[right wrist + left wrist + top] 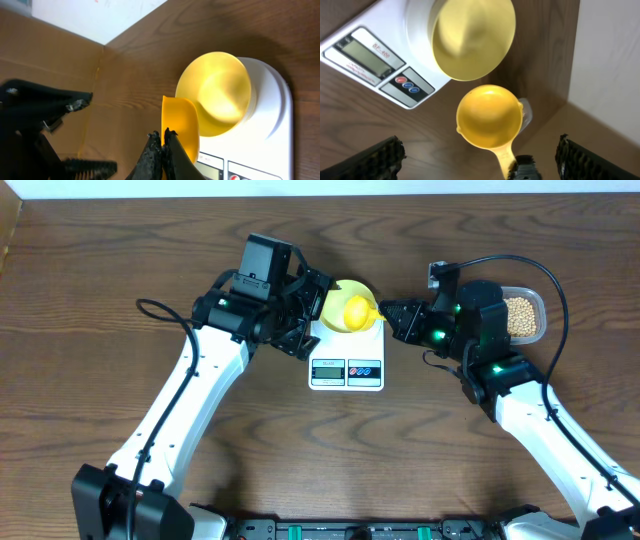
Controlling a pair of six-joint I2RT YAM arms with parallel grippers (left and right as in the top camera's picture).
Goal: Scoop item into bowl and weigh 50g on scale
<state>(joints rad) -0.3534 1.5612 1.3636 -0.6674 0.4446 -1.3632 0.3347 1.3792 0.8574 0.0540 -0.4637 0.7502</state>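
High above the table (90, 310), the left gripper (312, 310) hovers just left of the scale (346, 370), its fingers (380, 157) spread wide with nothing between them. The bowl (472, 40) sits on the scale's round platform at the far end, the display and buttons toward the robot. A yellow scoop (489, 116) hangs at the bowl's right rim; contact cannot be told. The right gripper (161, 142) is pressed together on the scoop's handle. Further right, the beans (522, 317) lie in a clear tub (541, 302), well apart from the bowl.
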